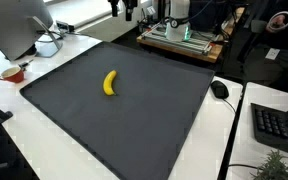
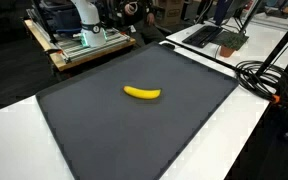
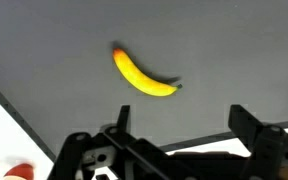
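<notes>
A yellow banana (image 1: 110, 82) lies alone on a large dark grey mat (image 1: 134, 125) on a white table, and it shows in both exterior views (image 2: 141, 93). In the wrist view the banana (image 3: 142, 75) lies on the mat (image 3: 224, 50) ahead of my gripper (image 3: 182, 125), a little to the left of its centre. The gripper's two black fingers are spread wide apart with nothing between them. It hangs well above the mat and touches nothing.
A red cup (image 1: 12, 73) and a monitor (image 1: 14, 25) stand off one side of the mat. A mouse (image 1: 219, 89) and a keyboard (image 1: 279, 125) lie off another. Black cables (image 2: 264, 75) run along the table edge. A wooden platform (image 2: 84, 45) stands behind.
</notes>
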`<action>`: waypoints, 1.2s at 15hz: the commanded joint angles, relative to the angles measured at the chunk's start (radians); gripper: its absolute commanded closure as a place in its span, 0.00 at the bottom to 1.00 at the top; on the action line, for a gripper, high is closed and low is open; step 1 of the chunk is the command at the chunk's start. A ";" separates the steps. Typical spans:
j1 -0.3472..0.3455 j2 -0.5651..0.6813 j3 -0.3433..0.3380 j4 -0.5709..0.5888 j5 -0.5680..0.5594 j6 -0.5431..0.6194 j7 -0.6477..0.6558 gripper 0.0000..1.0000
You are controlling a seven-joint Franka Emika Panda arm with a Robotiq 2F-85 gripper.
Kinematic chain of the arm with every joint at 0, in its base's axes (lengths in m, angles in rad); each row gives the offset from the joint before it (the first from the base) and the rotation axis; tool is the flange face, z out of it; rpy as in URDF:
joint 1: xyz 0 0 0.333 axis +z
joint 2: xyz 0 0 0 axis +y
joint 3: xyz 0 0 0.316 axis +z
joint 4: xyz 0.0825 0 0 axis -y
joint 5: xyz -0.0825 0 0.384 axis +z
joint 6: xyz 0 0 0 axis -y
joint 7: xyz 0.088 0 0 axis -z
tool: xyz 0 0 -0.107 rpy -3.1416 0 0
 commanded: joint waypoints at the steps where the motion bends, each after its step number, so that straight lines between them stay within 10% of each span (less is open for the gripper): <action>1: 0.004 0.000 -0.004 0.002 -0.001 -0.003 0.000 0.00; 7: 0.004 0.000 -0.004 0.002 -0.001 -0.003 0.000 0.00; 10: -0.018 -0.003 0.058 0.003 -0.183 -0.082 0.039 0.00; 18: 0.111 0.073 0.174 0.055 -0.340 -0.303 -0.043 0.00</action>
